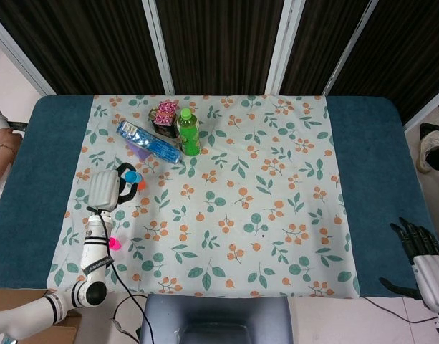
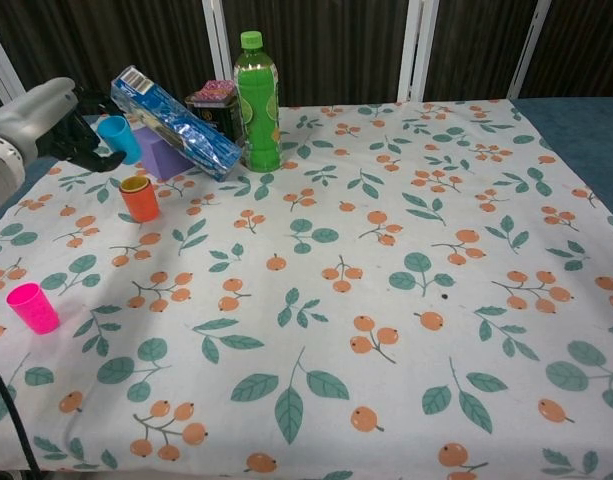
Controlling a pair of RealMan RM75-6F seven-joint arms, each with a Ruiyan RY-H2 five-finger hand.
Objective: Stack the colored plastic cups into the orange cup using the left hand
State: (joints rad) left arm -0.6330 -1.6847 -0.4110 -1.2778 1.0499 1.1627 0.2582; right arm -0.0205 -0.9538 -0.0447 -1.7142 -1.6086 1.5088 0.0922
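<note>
My left hand (image 2: pixel 48 122) (image 1: pixel 107 188) grips a blue cup (image 2: pixel 118 138) (image 1: pixel 132 176) and holds it in the air, tilted, just above and left of the orange cup (image 2: pixel 140 198) (image 1: pixel 140 184). The orange cup stands upright on the floral cloth with its mouth open. A pink cup (image 2: pixel 32 307) (image 1: pixel 114 244) stands alone near the table's front left. My right hand (image 1: pixel 420 254) hangs off the table's right edge with its fingers spread, holding nothing.
Behind the orange cup lie a blue snack packet (image 2: pixel 176 122) on a purple block (image 2: pixel 161 156), a dark tin (image 2: pixel 212 110) and a green bottle (image 2: pixel 257 100). The floral cloth (image 2: pixel 386 300) covers the table.
</note>
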